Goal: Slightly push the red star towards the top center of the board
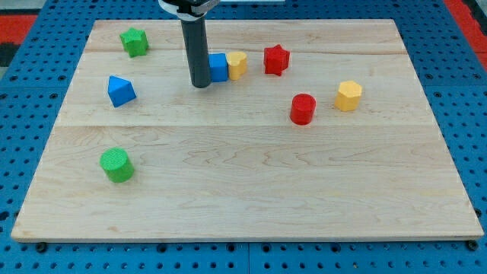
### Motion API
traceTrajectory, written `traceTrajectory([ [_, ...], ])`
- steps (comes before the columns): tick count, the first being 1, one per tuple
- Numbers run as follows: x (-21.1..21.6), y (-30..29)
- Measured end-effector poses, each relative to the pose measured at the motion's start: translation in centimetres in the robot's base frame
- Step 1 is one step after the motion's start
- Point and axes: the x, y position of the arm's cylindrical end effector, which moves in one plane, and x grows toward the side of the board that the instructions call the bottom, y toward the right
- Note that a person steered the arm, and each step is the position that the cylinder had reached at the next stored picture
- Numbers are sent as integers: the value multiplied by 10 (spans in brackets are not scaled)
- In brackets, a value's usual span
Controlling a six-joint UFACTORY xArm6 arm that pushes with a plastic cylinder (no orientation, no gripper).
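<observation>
Nearest the view's bottom sits the green cylinder [116, 165], alone on the board's [251, 198] left side. Up from it, the blue wedge-like block [121, 90], and at the top left the green star [135, 42].

Now the rod: it drops in from the view's top, dark and straight, nearly upright, and my tip [201, 85] is planted on the wood just left of the blue cube [218, 67], touching it or very nearly so. No claw on this arm, just the rod, and it has hold of nothing.

That blue cube presses against a yellow block [237, 65] on its right. Just beyond, a small gap away, stands the red star [276, 59], right of centre near the top. Lower right, the red cylinder [303, 109], with the yellow hexagon [349, 95] beside it.

No writing or labels readable anywhere.
</observation>
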Motion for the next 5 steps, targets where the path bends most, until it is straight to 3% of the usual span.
traceTrajectory([
  [2, 0, 121],
  [5, -57, 135],
])
